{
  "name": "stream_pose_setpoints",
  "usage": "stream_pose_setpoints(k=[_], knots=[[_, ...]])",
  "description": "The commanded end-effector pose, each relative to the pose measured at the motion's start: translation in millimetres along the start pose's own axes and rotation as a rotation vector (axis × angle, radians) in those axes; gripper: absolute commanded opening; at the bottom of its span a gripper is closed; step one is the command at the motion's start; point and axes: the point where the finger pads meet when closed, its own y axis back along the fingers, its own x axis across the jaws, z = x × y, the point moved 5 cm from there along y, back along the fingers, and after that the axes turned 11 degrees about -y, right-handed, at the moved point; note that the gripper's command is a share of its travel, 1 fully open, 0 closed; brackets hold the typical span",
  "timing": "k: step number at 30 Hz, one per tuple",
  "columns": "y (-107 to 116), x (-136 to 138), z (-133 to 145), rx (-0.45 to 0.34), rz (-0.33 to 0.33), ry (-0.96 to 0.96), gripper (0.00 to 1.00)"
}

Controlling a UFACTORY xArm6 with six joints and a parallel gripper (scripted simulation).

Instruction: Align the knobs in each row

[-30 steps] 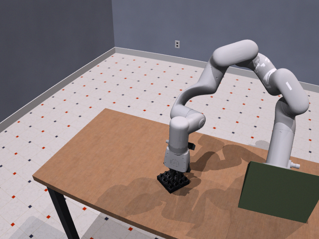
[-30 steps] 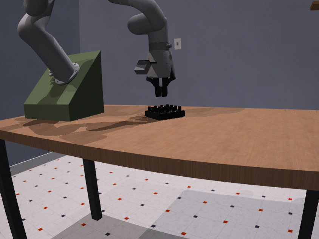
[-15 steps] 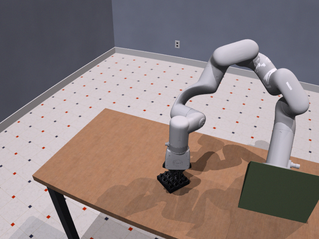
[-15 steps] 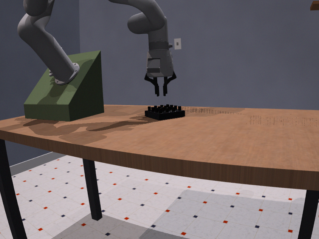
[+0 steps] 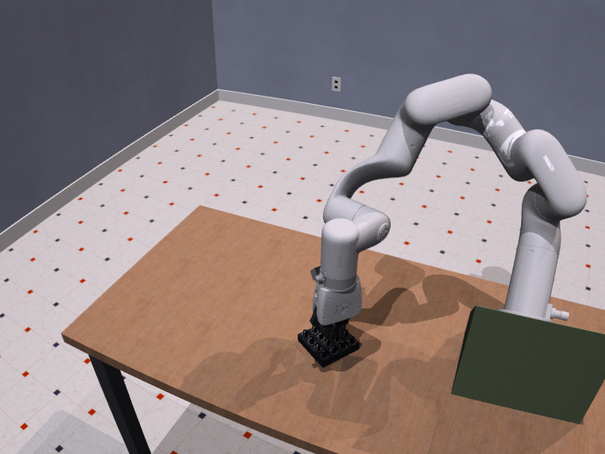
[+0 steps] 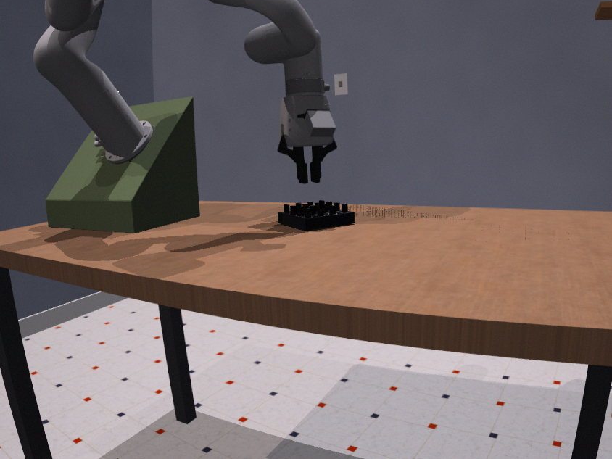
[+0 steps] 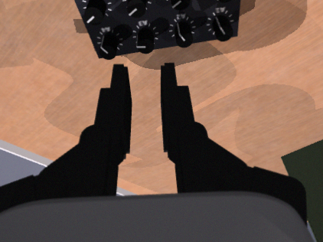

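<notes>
I have the gripper (image 6: 308, 178) hanging above the box (image 6: 315, 217), clear of the knobs, its fingers drawn in to a narrow gap with nothing between them. The box stands on its feet on the table (image 6: 357, 275), roughly midway along it and well apart from the green mount (image 6: 127, 193) that carries the arm.

From the wrist view I see only the near edge of the box: a row of four knobs (image 7: 145, 40) with white lines, and part of another row beyond. The printed names are clear enough for me to read, so I can say that the near row is row A.

I judge the box to be small, light and rigid. A sideways shove could slide or tip it, so I want any force to go straight down and around the knob's axis. The knobs look short, stiff and smooth, packed close together. The place to hold one is on its side wall, fingers opposite each other, low enough to bite but not touching neighbours. Each has hard end stops, so I would turn gently and never force past resistance.
</notes>
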Motion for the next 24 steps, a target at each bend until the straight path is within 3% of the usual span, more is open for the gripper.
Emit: stream_pose_setpoints(k=[1,24], knots=[[2.3,-1.5,-0.8,-0.007,0.004,0.155,0.19],[6.9,-1.5,-0.8,-0.009,0.002,0.812,0.19]])
